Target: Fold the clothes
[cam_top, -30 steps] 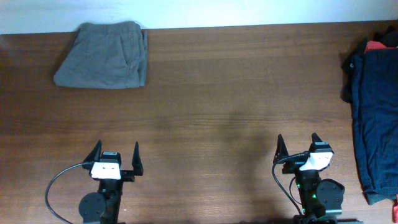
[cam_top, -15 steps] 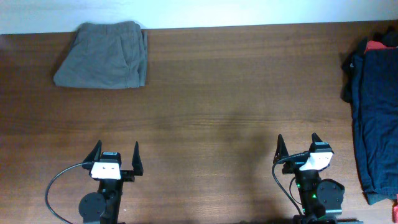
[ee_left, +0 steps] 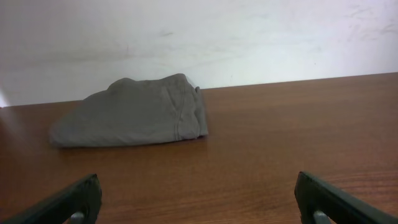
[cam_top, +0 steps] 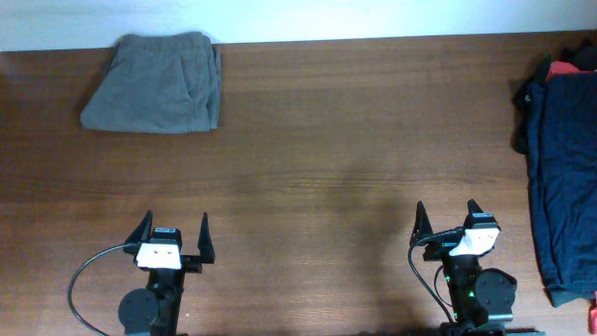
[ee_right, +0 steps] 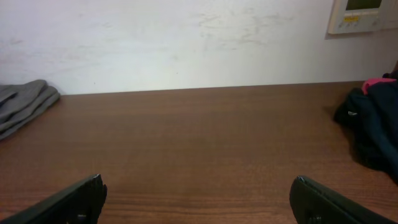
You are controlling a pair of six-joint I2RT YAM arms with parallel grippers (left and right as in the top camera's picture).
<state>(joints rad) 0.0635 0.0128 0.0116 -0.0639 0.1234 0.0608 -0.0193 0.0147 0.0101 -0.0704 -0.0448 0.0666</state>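
Folded grey shorts (cam_top: 154, 93) lie at the table's far left; they also show in the left wrist view (ee_left: 134, 112) and at the left edge of the right wrist view (ee_right: 22, 102). A pile of dark navy shorts (cam_top: 566, 177) lies at the right edge, with a bit of red garment (cam_top: 562, 67) at its far end; the pile also shows in the right wrist view (ee_right: 373, 121). My left gripper (cam_top: 174, 227) is open and empty near the front edge. My right gripper (cam_top: 449, 214) is open and empty near the front, left of the navy pile.
The brown wooden table (cam_top: 354, 140) ends at a white wall at the back. A white wall panel (ee_right: 360, 15) hangs at the upper right in the right wrist view. A black cable (cam_top: 89, 280) loops beside the left arm's base.
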